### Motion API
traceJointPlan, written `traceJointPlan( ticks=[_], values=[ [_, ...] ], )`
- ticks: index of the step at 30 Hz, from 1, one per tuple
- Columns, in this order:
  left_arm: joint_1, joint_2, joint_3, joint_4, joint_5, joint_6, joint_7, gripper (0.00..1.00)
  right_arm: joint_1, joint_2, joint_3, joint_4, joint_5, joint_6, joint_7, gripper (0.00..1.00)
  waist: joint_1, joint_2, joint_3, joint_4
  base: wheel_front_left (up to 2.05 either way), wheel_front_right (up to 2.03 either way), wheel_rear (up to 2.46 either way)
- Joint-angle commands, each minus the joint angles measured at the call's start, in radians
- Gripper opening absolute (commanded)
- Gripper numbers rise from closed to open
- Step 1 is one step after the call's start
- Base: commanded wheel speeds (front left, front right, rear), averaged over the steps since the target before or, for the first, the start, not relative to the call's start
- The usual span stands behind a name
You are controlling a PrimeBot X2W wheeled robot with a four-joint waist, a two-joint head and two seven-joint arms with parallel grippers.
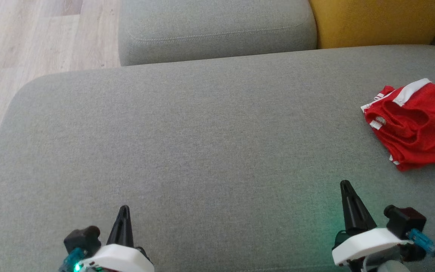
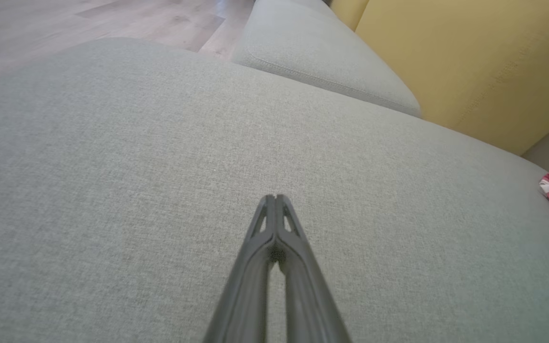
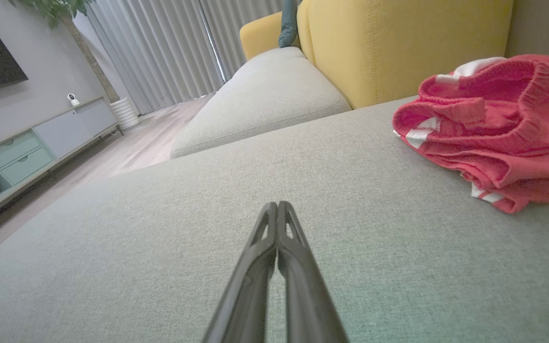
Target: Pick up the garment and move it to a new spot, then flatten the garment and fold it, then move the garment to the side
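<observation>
Our left gripper (image 1: 124, 209) at lower left and right gripper (image 1: 346, 185) at lower right are both pinched closed, holding nothing. Red garment (image 1: 415, 124) sits crumpled at far right on the grey cushion (image 1: 202, 151).

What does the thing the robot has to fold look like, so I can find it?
Find the wide grey fabric sofa cushion. Follow it to its right edge, near the yellow upholstered backrest, where a crumpled red cloth garment lies. Its bright red colour and white stripes stand out from the plain grey around it.
</observation>
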Motion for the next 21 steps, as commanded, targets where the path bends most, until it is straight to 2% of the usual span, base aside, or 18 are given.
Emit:
traceJointPlan(
  ticks=[1, 21],
  values=[
    [-0.044, 0.004, 0.014, -0.033, -0.021, -0.006, 0.003, 0.0, -0.046, -0.005, -0.004, -0.034, 0.026, 0.0, 0.004, 0.0, 0.0, 0.0, 0.0, 0.0, 0.0, 0.0, 0.0],
    [-0.071, 0.013, 0.06, -0.033, -0.232, -0.05, 0.052, 0.0, -0.061, -0.014, -0.026, -0.045, 0.258, 0.001, 0.045, 0.0, 0.0, 0.0, 0.004, 0.009, 0.0, 0.0, 0.0]
  ],
)
